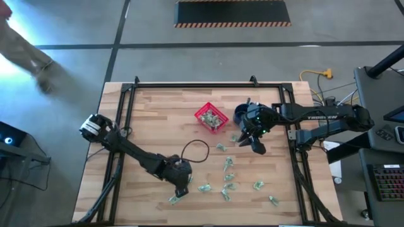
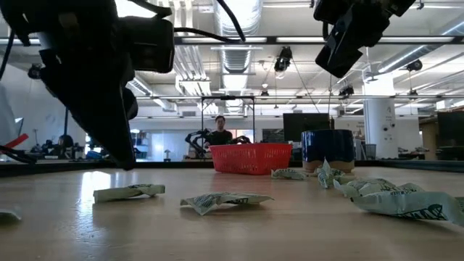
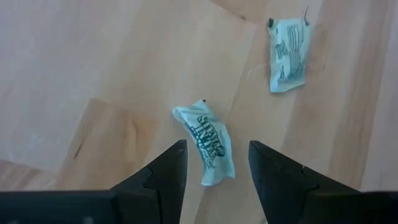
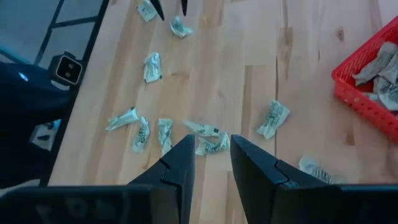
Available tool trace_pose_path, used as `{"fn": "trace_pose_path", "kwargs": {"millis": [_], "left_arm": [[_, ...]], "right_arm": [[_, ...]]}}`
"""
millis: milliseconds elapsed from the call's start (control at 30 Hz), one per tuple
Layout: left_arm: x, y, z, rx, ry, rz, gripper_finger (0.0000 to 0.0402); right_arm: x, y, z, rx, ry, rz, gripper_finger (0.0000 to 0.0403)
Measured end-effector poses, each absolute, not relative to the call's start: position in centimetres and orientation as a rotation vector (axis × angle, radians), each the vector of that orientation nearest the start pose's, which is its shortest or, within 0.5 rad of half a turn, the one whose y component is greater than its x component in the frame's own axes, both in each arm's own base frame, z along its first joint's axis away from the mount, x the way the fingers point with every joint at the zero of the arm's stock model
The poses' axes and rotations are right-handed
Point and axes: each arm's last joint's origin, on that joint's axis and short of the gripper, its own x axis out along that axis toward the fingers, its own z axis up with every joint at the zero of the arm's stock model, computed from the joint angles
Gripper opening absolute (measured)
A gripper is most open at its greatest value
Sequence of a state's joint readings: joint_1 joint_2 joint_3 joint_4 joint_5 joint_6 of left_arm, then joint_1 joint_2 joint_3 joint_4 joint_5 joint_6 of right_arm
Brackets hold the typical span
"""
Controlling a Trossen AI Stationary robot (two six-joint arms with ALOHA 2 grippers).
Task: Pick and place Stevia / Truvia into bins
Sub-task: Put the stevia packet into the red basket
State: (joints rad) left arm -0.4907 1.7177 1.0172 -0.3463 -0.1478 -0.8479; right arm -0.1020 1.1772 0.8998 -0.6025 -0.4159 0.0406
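Observation:
Several pale green and white Stevia sachets [image 1: 228, 165] lie flat and scattered on the wooden table, more of them piled in the red basket [image 1: 211, 118]. My left gripper [image 3: 216, 148] is open near the table's near edge, low over one sachet [image 3: 209, 151], a finger standing on either side of it. A second sachet [image 3: 289, 56] lies farther off. My right gripper [image 4: 211, 140] is open and empty, raised above the table [image 2: 348, 40] just in front of the blue mug [image 1: 242, 113], over the scattered sachets [image 4: 205, 138].
The dark blue mug [image 2: 327, 148] stands right of the red basket [image 2: 250, 158] toward the table's far side. A black frame [image 1: 189, 85] runs round the table. A cable loop [image 1: 196, 150] sticks out from my left arm's wrist, above mid-table. A blurred person [image 1: 28, 50] shows beyond the far left corner.

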Motion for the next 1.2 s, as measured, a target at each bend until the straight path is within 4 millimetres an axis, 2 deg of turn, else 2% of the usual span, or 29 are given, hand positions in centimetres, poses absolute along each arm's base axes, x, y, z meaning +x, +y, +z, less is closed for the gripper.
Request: {"fn": "trace_pose_path", "kwargs": {"millis": [333,600,800,933,1200], "left_arm": [[30.0,-15.7,15.4,-0.395,1.049,0.146,0.0155],[30.2,-15.6,14.2,-0.364,1.063,0.173,0.0155],[30.2,-15.6,14.1,-0.361,1.059,0.178,0.0152],[30.1,-15.5,14.0,-0.354,1.06,0.188,0.012],[30.1,-15.4,14.3,-0.355,1.056,0.194,0.0021]], "right_arm": [[22.4,-1.1,25.0,0.287,0.905,0.267,0.0095],[22.4,-1.1,24.9,0.286,0.906,0.268,0.0095],[22.4,-1.1,24.9,0.281,0.903,0.27,0.0089],[22.4,-1.1,24.9,0.279,0.903,0.271,0.0083],[22.4,-1.1,24.9,0.281,0.904,0.27,0.0074]]}}
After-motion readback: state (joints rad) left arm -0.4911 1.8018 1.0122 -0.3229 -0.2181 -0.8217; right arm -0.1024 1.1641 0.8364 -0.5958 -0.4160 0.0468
